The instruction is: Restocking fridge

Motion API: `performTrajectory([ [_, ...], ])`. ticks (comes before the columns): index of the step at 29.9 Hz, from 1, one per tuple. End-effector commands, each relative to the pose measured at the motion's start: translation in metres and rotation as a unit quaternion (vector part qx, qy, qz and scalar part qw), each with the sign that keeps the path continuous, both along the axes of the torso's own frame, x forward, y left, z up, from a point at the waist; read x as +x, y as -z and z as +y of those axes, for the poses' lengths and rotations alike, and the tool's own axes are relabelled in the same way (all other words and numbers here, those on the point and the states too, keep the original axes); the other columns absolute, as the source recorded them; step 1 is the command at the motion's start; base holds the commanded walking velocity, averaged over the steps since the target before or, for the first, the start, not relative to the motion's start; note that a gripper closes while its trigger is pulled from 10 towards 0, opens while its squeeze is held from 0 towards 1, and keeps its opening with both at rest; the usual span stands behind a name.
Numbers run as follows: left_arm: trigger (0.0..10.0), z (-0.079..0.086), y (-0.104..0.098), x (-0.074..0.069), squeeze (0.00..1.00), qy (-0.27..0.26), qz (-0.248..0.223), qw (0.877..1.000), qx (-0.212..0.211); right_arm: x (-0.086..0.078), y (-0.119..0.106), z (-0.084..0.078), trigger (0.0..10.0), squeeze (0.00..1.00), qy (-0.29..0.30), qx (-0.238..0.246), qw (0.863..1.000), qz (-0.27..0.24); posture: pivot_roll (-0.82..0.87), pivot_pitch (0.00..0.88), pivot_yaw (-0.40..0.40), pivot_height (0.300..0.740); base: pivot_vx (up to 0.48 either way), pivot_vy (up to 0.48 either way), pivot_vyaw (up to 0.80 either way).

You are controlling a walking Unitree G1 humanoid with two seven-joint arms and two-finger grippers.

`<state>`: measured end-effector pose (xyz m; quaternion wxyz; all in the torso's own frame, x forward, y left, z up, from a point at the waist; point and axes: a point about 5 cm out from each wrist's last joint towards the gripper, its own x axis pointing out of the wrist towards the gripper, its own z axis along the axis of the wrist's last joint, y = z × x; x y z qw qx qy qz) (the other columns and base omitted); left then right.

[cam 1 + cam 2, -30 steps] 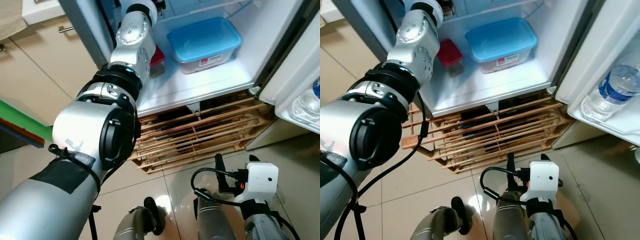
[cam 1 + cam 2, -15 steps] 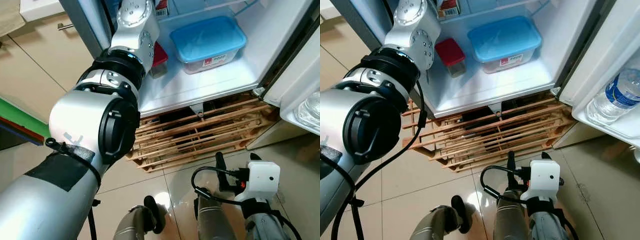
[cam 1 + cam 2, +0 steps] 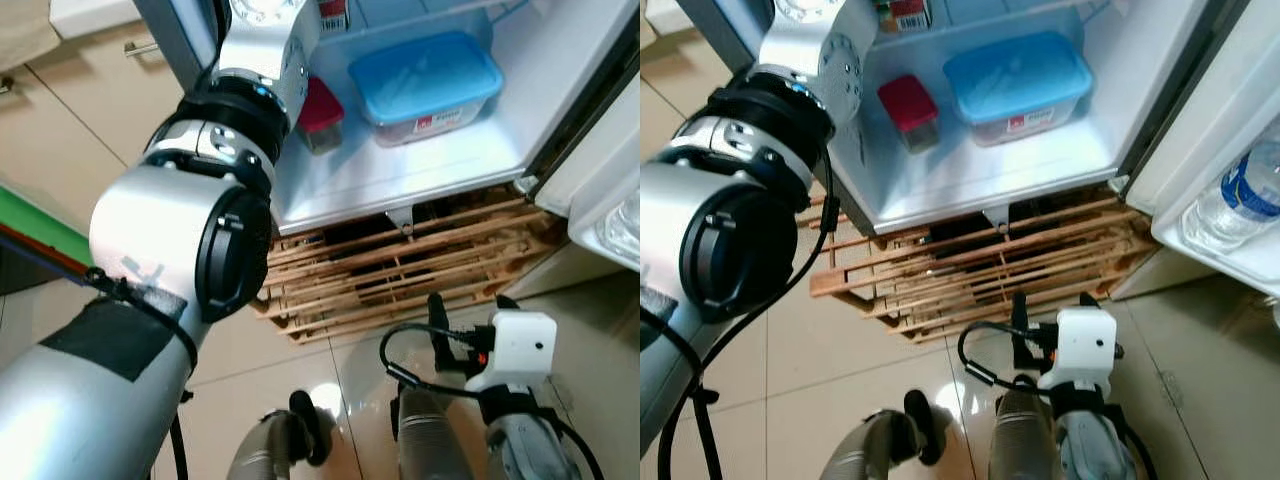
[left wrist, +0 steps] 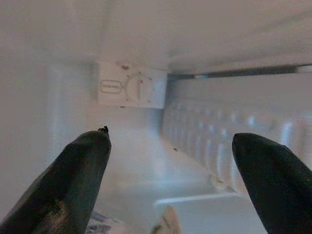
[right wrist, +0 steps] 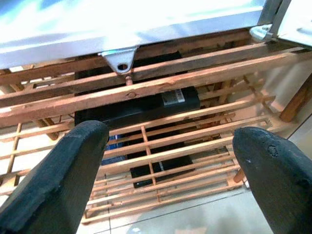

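My left arm (image 3: 235, 110) reaches up into the open fridge (image 3: 400, 170). In the left wrist view my left gripper (image 4: 170, 139) is open with nothing between its fingers, facing the white thermostat dial (image 4: 131, 90) on the inner wall. On the bottom shelf stand a blue-lidded container (image 3: 425, 82) and a red-lidded jar (image 3: 320, 112), to the right of my arm. A carton (image 3: 333, 14) sits on the shelf above. My right gripper (image 3: 468, 305) hangs low and open, empty, in front of the wooden pallet (image 5: 161, 87).
The fridge stands on the slatted wooden pallet (image 3: 400, 270) over a glossy tiled floor. The open fridge door (image 3: 1210, 120) at the right holds a water bottle (image 3: 1240, 195). Beige cabinets (image 3: 80, 110) stand to the left.
My left arm has stretched higher in the fridge, its wrist leaving the top of the head views. The camera has shifted slightly. The right gripper still hangs low.
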<state>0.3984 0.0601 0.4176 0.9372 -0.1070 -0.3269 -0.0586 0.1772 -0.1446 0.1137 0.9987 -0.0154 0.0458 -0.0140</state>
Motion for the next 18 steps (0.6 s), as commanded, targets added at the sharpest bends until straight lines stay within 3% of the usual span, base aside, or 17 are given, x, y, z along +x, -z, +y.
performTrajectory([
  [1,10.0,-0.013,-0.007,-0.005,0.00,0.053,-0.013,0.999,-0.001,-0.003,0.004,0.001,10.0,0.00,-0.001,0.002,1.000,0.012,-0.41,0.271,0.179,0.740,0.000,0.000,0.00],
  [6,10.0,-0.032,-0.001,-0.014,0.00,0.099,-0.052,0.994,0.020,-0.004,0.005,0.001,10.0,0.00,0.002,0.003,1.000,0.012,-0.39,0.266,0.176,0.740,0.000,0.000,0.00],
  [10,10.0,-0.056,0.011,-0.030,0.00,0.163,-0.101,0.980,0.059,-0.001,0.006,0.000,10.0,0.00,-0.001,0.004,1.000,0.012,-0.38,0.257,0.173,0.740,0.000,0.000,0.00],
  [15,10.0,-0.060,0.025,-0.042,0.00,0.182,-0.136,0.970,0.090,0.004,0.006,0.000,10.0,0.00,-0.004,0.004,1.000,0.008,-0.37,0.247,0.173,0.740,0.000,0.000,0.00],
  [18,10.0,-0.051,0.036,-0.052,0.00,0.185,-0.162,0.965,0.094,0.007,0.006,0.000,10.0,0.00,-0.004,0.004,1.000,0.005,-0.36,0.236,0.175,0.740,0.000,0.000,0.00],
])
